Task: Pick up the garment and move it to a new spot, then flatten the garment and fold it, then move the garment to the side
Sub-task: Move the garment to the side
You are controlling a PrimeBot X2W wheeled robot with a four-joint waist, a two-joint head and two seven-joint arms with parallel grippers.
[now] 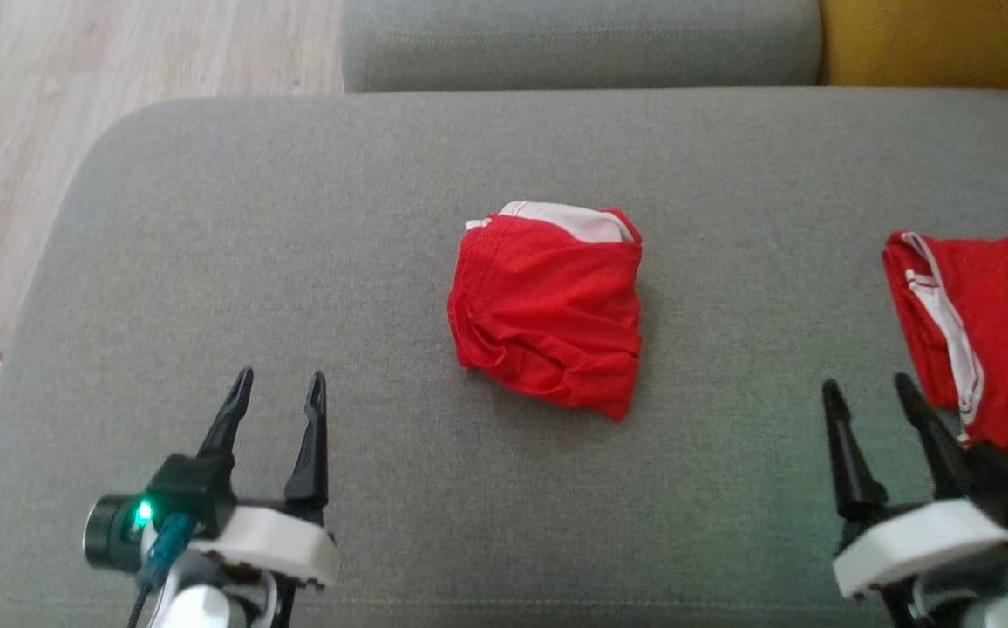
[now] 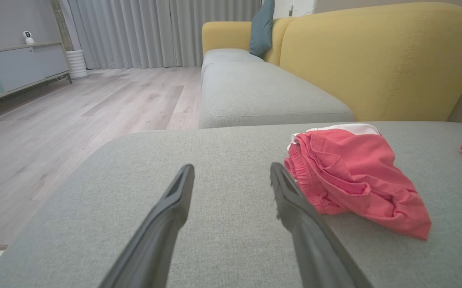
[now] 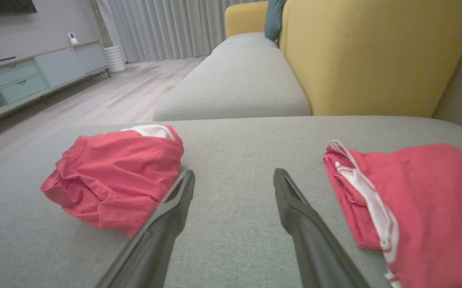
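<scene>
Garment (image 1: pixel 548 310): red, with a white band showing at its top edge. It lies as a loosely folded, creased bundle at the centre of the head view, on the grey seat cushion (image 1: pixel 295 218). Nothing touches it.

Left gripper (image 1: pixel 282 377): lower left of the head view, fingers pointing up the frame and spread apart with nothing between them. It is well to the left of the garment and lower in the frame. In the left wrist view, bare cushion shows between the two fingers and the garment lies to the right of them.

Right gripper (image 1: pixel 866 384): lower right of the head view, fingers likewise spread and empty. In the right wrist view the garment is at the left of the frame, with bare cushion between the fingers.

Second red garment (image 1: pixel 992 331): folded flat with white stripe trim along its left edge, at the right edge of the head view and cut off by the frame. Its lower corner lies just beside the right gripper; I cannot tell whether they touch.

Surroundings, left wrist view: yellow backrest (image 2: pixel 375 60) at upper right, teal pillow (image 2: pixel 261 28) at top centre, wooden floor (image 2: pixel 75 120) at left, grey curtains (image 2: pixel 155 32) along the top, pale cabinet (image 2: pixel 19 68) at upper left.
</scene>
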